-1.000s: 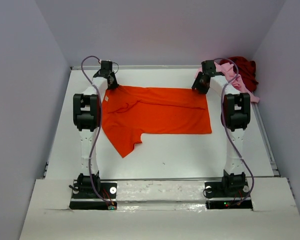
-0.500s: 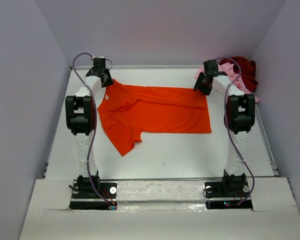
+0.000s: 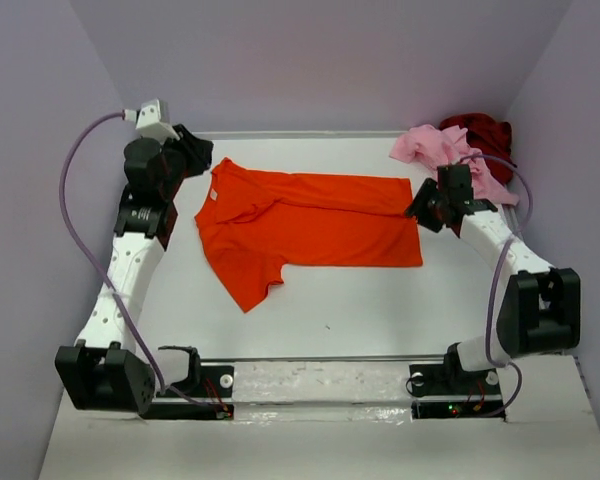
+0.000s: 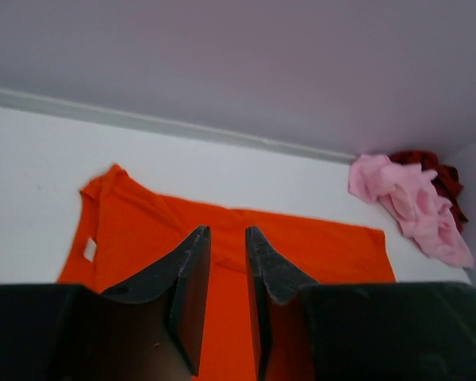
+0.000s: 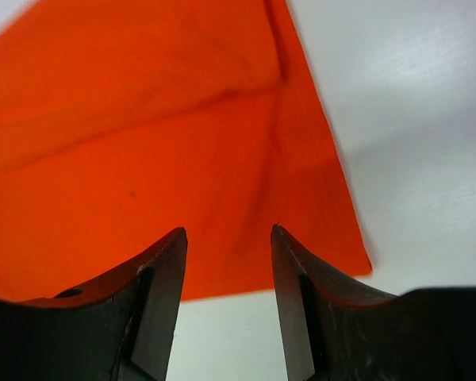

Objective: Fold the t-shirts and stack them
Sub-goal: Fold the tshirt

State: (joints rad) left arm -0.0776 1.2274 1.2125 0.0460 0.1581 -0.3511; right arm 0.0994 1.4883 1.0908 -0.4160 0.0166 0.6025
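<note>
Your left gripper hangs over the far-left part of the table, just beside the orange t-shirt and clear of the cloth. In the wrist view its fingers stand a narrow gap apart with nothing between them. The orange shirt lies flat across the middle of the table, its long side running left to right. A white label shows at its left end, and one sleeve juts toward the near side. Your right gripper sits at the shirt's far-right corner, over the edge of the cloth. Its fingers are spread wider than the left pair, with orange fabric visible through the gap and none of it pinched. Whether the tips touch the cloth, you cannot tell from here. Over in the far-right corner the pink t-shirt lies crumpled, with the dark red t-shirt bunched against it on the wall side. Both are well apart from the left gripper and near the right one.
</note>
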